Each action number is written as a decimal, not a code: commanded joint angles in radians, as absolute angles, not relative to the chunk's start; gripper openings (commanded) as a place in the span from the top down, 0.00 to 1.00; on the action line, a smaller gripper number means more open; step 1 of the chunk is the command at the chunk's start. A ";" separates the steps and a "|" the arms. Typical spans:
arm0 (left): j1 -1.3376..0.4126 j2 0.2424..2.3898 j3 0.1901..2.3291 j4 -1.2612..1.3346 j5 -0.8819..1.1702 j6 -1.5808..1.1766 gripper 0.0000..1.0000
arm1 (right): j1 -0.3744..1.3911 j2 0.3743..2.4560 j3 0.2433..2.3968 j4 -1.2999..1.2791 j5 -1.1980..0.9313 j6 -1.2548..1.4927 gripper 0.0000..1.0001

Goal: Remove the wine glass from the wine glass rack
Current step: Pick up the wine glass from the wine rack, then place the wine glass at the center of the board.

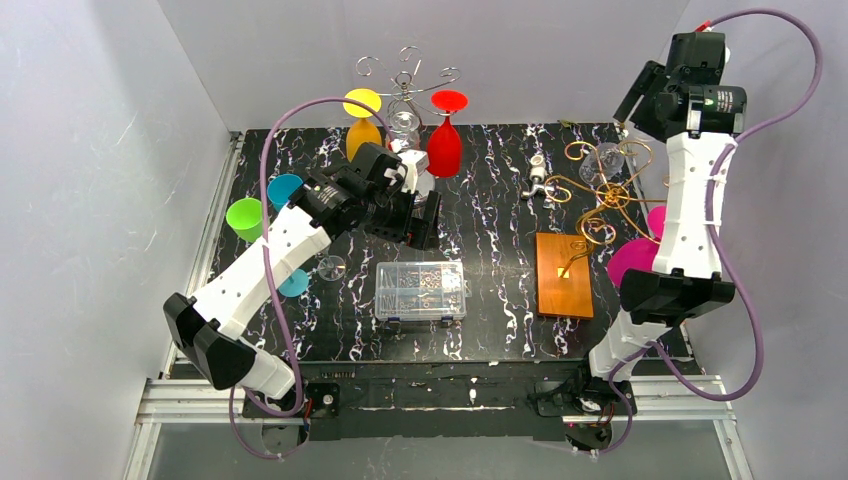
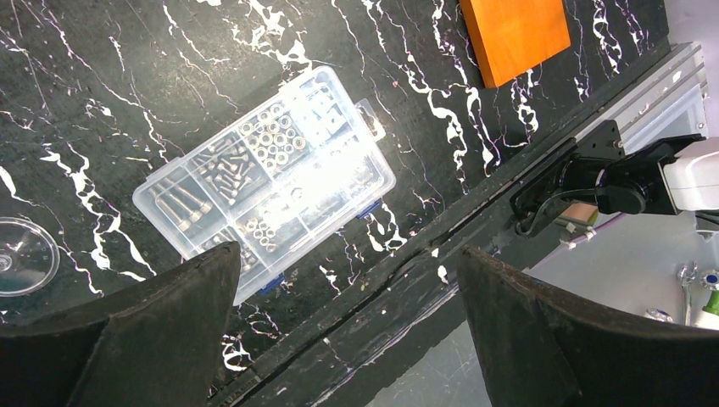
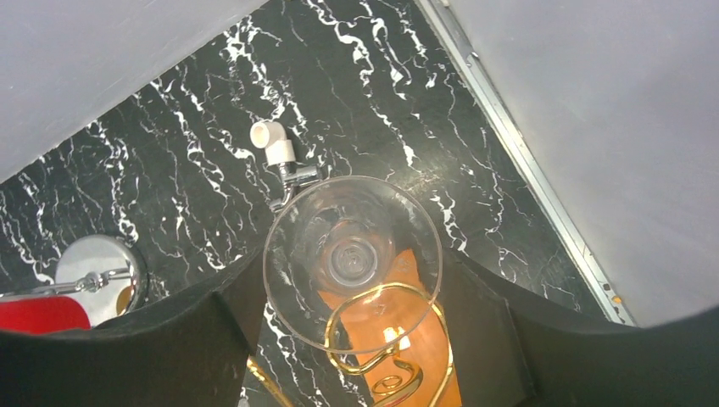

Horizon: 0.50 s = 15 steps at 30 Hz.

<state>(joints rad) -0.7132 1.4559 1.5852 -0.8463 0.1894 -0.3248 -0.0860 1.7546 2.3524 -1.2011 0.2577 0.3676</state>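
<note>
A clear wine glass (image 1: pixel 610 160) hangs upside down from my right gripper at the gold wire rack (image 1: pixel 600 195) at the right. My right gripper (image 1: pixel 632 108) is raised above it. In the right wrist view the gripper (image 3: pixel 352 284) is closed, with its fingers (image 3: pixel 212 339) on either side of the glass's round foot (image 3: pixel 352 259). The foot is above a gold loop (image 3: pixel 386 292). The fingers grip the foot. My left gripper (image 1: pixel 425 215) is open and empty above the table's middle. In the left wrist view it (image 2: pixel 348 331) points toward the front edge.
A silver rack (image 1: pixel 405 85) at the back holds yellow (image 1: pixel 362 125), red (image 1: pixel 446 135) and clear glasses. Magenta glasses (image 1: pixel 635 255) sit by the right arm. A clear parts box (image 1: pixel 420 290), an orange block (image 1: pixel 565 275), a white fitting (image 1: pixel 537 180) and green (image 1: pixel 245 218) and cyan cups lie around.
</note>
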 commanded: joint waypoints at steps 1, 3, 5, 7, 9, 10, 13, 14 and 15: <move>-0.716 1.464 1.620 -0.872 0.186 -0.315 0.02 | -0.043 1.716 2.375 -1.129 0.248 0.385 0.52; -0.716 1.464 1.619 -0.872 0.186 -0.316 0.02 | -0.021 1.718 2.378 -1.126 0.258 0.389 0.52; -0.716 1.462 1.619 -0.873 0.186 -0.316 0.02 | -0.003 1.718 2.383 -1.125 0.273 0.391 0.52; -0.716 1.462 1.617 -0.874 0.186 -0.317 0.02 | 0.032 1.718 2.385 -1.125 0.281 0.394 0.52; -0.716 1.463 1.616 -0.874 0.187 -0.318 0.02 | 0.056 1.717 2.385 -1.124 0.288 0.397 0.52; -0.716 1.461 1.616 -0.873 0.187 -0.318 0.02 | 0.067 1.717 2.386 -1.123 0.290 0.399 0.52; -0.716 1.458 1.615 -0.873 0.187 -0.321 0.02 | 0.106 1.711 2.388 -1.119 0.301 0.404 0.52; -0.716 1.457 1.615 -0.874 0.187 -0.321 0.02 | 0.116 1.710 2.391 -1.119 0.304 0.407 0.52; -0.716 1.456 1.614 -0.874 0.187 -0.322 0.02 | 0.125 1.710 2.393 -1.119 0.308 0.410 0.52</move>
<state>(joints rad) -0.7132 1.4689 1.5867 -0.8467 0.1898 -0.3252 0.0898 1.7546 2.3524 -1.1980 0.2787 0.3893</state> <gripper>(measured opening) 0.983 0.774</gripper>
